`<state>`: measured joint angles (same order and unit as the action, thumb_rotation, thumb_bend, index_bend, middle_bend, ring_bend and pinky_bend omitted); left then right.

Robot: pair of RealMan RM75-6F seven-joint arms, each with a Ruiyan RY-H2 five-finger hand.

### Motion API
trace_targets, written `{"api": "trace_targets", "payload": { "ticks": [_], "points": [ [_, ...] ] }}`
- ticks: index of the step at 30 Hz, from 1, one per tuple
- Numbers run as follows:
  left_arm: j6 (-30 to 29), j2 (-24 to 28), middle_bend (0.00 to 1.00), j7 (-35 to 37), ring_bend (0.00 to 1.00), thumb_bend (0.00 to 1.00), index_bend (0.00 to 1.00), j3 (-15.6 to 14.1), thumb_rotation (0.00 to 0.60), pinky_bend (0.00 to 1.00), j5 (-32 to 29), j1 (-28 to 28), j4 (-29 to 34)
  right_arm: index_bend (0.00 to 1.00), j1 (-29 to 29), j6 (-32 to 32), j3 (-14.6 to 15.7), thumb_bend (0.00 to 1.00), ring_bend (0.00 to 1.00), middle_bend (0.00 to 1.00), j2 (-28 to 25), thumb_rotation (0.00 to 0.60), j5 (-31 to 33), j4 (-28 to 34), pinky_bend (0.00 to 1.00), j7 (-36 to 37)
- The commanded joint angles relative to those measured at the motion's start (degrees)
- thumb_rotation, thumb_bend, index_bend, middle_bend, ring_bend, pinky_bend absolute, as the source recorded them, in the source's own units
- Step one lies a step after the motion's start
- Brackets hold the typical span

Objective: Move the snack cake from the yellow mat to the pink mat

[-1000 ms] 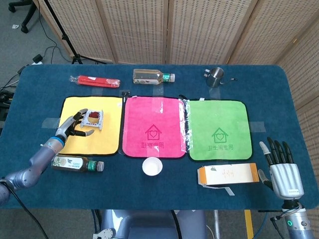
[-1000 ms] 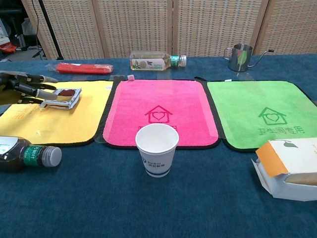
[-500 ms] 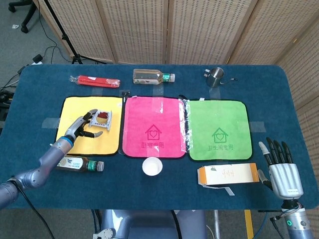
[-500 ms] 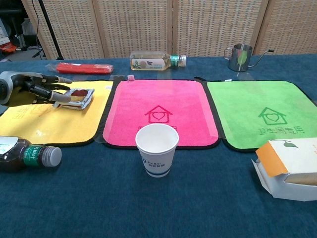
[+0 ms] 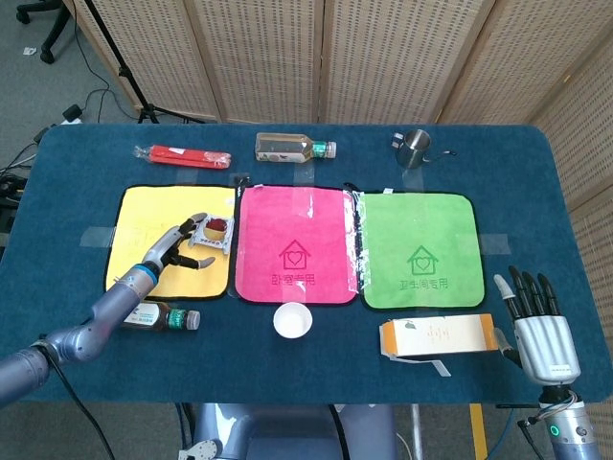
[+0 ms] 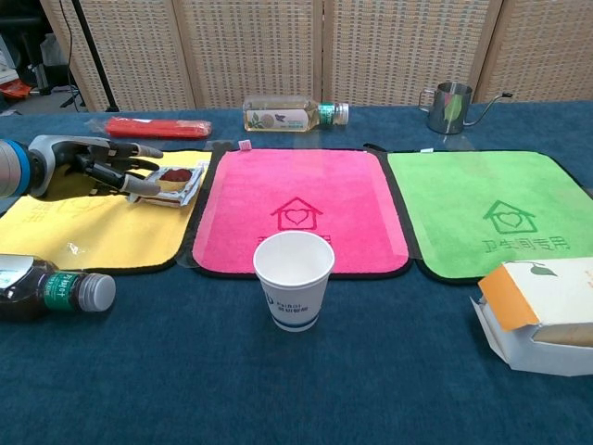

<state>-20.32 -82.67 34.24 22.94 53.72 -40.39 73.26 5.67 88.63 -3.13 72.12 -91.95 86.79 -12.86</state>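
The left hand [image 5: 176, 247] holds the snack cake [image 5: 215, 231], fingers [image 6: 130, 167] stretched along its wrapper and closed on its near side. The cake sits on the yellow mat [image 5: 144, 220], near that mat's right edge, just beside the pink mat [image 5: 297, 211] and not yet over it. The right hand [image 5: 541, 331] is held up at the table's near right corner, fingers straight and apart, holding nothing, just beside the open carton [image 5: 439, 337].
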Motion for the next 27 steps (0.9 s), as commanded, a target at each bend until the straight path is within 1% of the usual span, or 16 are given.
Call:
{"api": "trace_targets", "payload": {
  "ticks": [1, 19, 27],
  "points": [
    [-0.25, -0.41, 0.00, -0.70, 0.00, 0.28, 0.00, -0.47, 0.600, 0.00, -0.29, -0.61, 0.55, 0.00, 0.03, 0.03, 0.11, 0.34, 0.00, 0.00, 0.05, 0.600, -0.25, 0.04, 0.00, -0.17],
    [-3.17, -2.69, 0.00, -5.89, 0.00, 0.28, 0.00, -2.98, 0.600, 0.00, -5.57, -5.79, 4.44, 0.00, 0.00, 0.10, 0.41, 0.34, 0.00, 0.00, -0.01, 0.600, -0.75, 0.14, 0.00, -0.10],
    [-3.99, -3.78, 0.00, -7.30, 0.00, 0.28, 0.00, -3.57, 0.600, 0.00, -7.68, -7.53, 5.48, 0.00, 0.11, -0.23, 0.44, 0.34, 0.00, 0.00, 0.02, 0.600, -0.64, -0.02, 0.00, 0.04]
  ]
}}
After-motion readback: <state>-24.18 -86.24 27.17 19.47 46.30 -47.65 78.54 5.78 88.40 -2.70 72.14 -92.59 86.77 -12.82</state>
